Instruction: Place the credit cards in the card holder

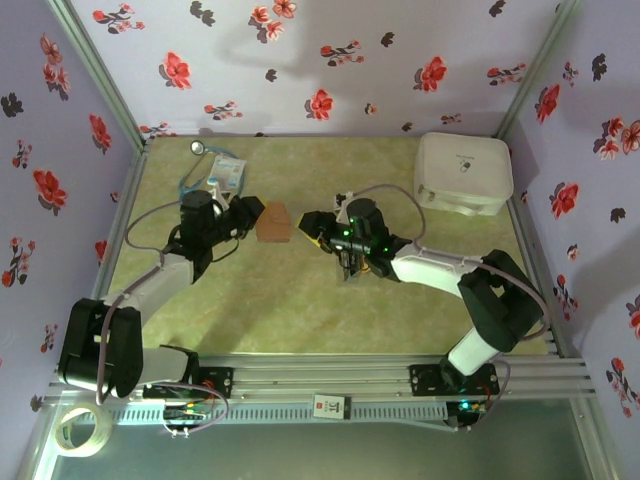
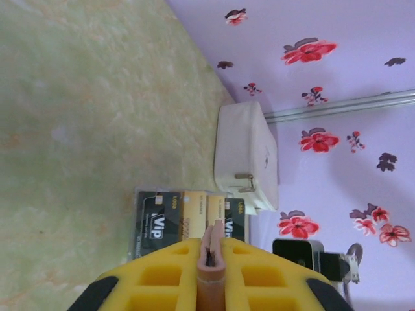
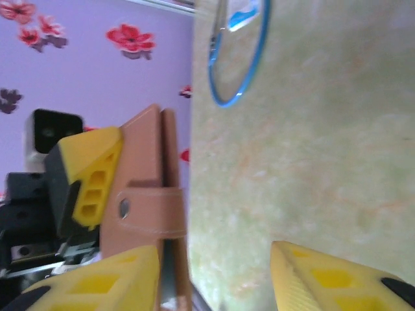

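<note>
The reddish-brown card holder point(image 1: 273, 222) is held in the air near the table's middle, pinched between the yellow fingers of my left gripper point(image 1: 252, 214), which is shut on it. In the left wrist view the card holder's edge point(image 2: 212, 249) sits squeezed in my left gripper point(image 2: 212, 259). Just beyond it the credit cards point(image 2: 162, 219), black and yellow-orange, lie fanned flat on the table. My right gripper point(image 1: 320, 230) faces the holder from the right. In the right wrist view the holder point(image 3: 146, 194) with its snap strap is by my open right gripper point(image 3: 214, 285), its jaws wide apart.
A big white rounded case point(image 1: 463, 172) sits at the back right, also seen as the white case point(image 2: 246, 155) behind the cards. A blue loop point(image 3: 237, 58) and a small packet point(image 1: 230, 172) lie at the back left. A tape roll point(image 1: 85, 430) hangs off the front rail.
</note>
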Robot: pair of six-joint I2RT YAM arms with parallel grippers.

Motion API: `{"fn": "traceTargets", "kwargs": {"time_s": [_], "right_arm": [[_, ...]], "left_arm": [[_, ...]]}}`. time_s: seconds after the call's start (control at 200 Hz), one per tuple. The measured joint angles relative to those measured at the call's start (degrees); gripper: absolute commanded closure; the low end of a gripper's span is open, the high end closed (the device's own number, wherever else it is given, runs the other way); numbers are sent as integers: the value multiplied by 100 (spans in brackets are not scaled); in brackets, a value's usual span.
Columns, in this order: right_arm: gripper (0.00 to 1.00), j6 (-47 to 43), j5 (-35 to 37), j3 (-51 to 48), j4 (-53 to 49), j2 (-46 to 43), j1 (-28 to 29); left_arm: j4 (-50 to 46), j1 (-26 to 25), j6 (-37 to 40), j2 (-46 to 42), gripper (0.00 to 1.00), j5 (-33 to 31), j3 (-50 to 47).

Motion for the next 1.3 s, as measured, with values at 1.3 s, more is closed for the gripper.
{"fn": "traceTargets", "kwargs": {"time_s": [1.3], "right_arm": [[21,-3801,2124,3115,-5005,431,656]], "left_arm": [[-645,-686,544,610,97,-260,627]]}}
